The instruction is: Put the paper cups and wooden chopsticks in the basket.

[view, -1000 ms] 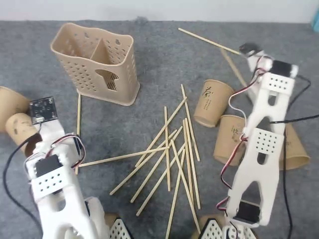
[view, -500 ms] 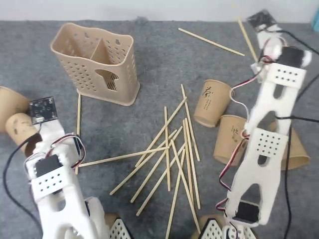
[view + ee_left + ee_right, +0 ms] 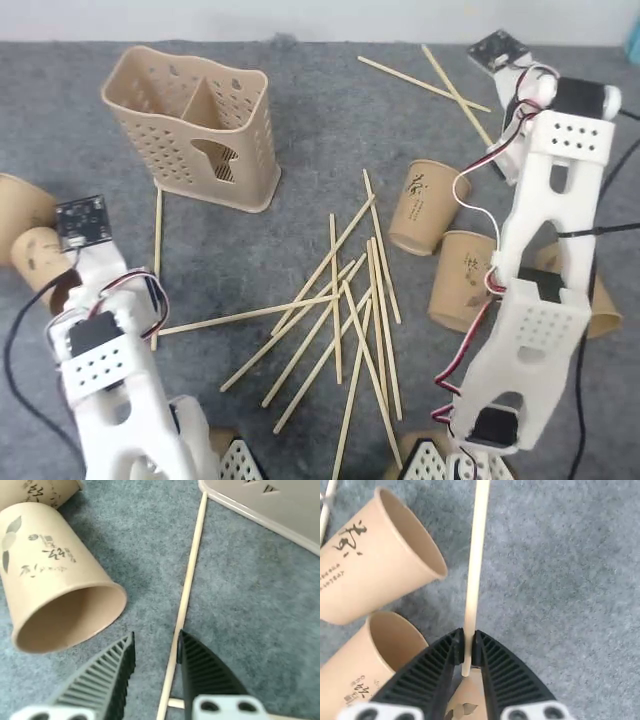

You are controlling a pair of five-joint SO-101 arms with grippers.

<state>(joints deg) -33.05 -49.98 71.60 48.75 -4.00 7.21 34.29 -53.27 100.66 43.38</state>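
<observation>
Now right tool (image 3: 468,639) clamps chopstick (image 3: 476,555), axis along fingers.

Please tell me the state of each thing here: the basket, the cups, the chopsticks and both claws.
Basket: upright, nothing seen inside.
Left claw: open, holding nothing.
Right claw: shut on one chopstick.
Held chopstick: clamped near its end.
Cup by the left claw: lying on its side.
Cups near the right claw: lying on their sides.
Loose chopsticks: lying flat, crossed in a heap.
</observation>
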